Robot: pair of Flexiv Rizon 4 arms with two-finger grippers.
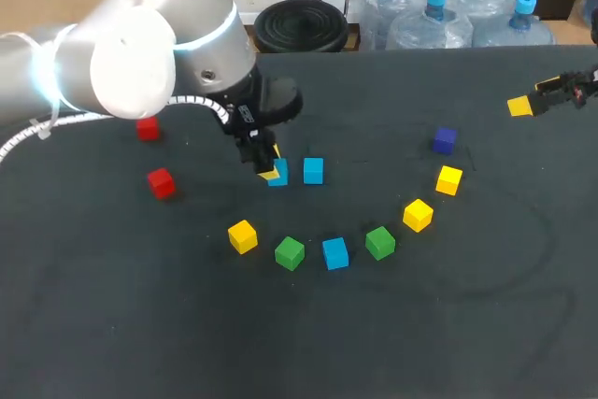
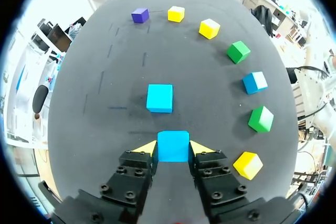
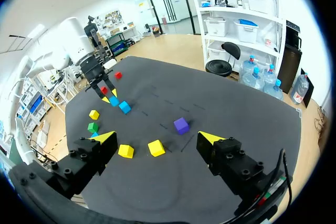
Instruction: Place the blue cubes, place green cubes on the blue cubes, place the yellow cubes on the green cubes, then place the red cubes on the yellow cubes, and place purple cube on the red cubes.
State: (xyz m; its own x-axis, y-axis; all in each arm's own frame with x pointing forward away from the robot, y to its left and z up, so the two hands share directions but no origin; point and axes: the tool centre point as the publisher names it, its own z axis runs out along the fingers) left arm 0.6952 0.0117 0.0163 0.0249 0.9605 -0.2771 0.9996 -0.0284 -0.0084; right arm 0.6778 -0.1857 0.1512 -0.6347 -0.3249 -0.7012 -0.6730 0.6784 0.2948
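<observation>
My left gripper (image 2: 173, 148) is shut on a blue cube (image 2: 173, 146), its yellow fingertips (image 2: 146, 147) pressing the cube from both sides. In the head view that cube (image 1: 277, 173) is low over the table's middle, right beside a second blue cube (image 1: 313, 170), which lies just ahead of the fingers (image 2: 159, 98). A third blue cube (image 1: 335, 252) lies in an arc with two green cubes (image 1: 290, 252) (image 1: 379, 242), three yellow cubes (image 1: 242, 235) (image 1: 418, 214) (image 1: 449, 179) and a purple cube (image 1: 445, 140). My right gripper (image 1: 542, 98) hangs open and empty at the far right edge.
Two red cubes (image 1: 147, 128) (image 1: 161, 182) lie at the left, partly under my left arm. From the right wrist, the purple cube (image 3: 181, 125) and two yellow cubes (image 3: 156, 147) (image 3: 125, 151) lie below the open right gripper (image 3: 157, 138).
</observation>
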